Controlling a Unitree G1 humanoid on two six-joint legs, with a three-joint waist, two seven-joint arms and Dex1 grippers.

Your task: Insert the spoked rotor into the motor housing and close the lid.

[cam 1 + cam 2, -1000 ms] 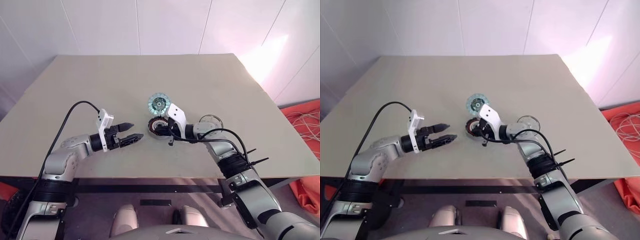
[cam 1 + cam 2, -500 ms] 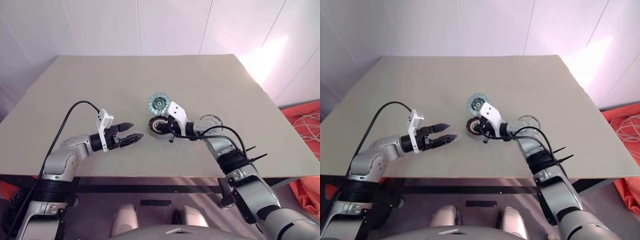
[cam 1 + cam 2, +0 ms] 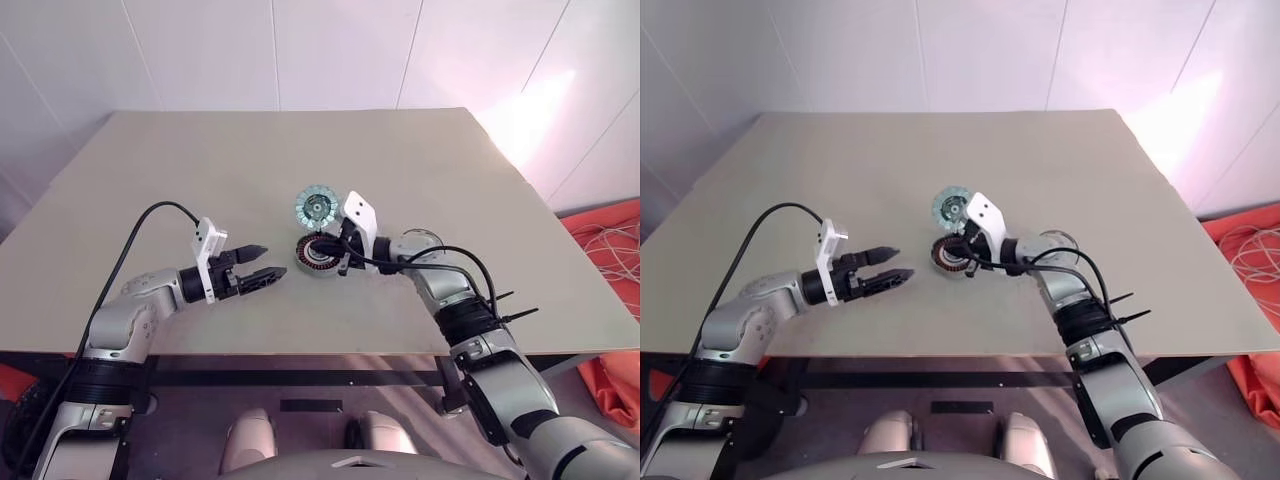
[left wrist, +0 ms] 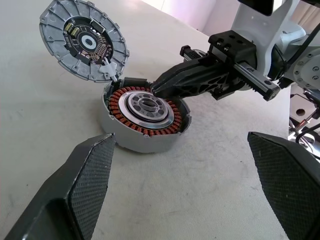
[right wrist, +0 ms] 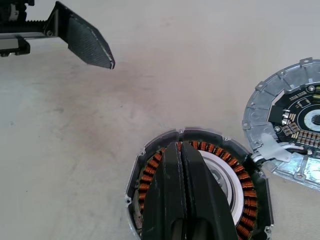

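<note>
While over the motor housing, right tool pinched empty, seemingly touching; left tool wide.

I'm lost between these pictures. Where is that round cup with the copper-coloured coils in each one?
Left eye view: the motor housing sits near the table's middle, just in front of the lid.
Right eye view: same spot, at the right pincer tip.
Left wrist view: middle of the picture.
Right wrist view: low in the picture, partly behind the shut black fingers.
Shared landmark: the lid with pale segments, right beside it.
</note>
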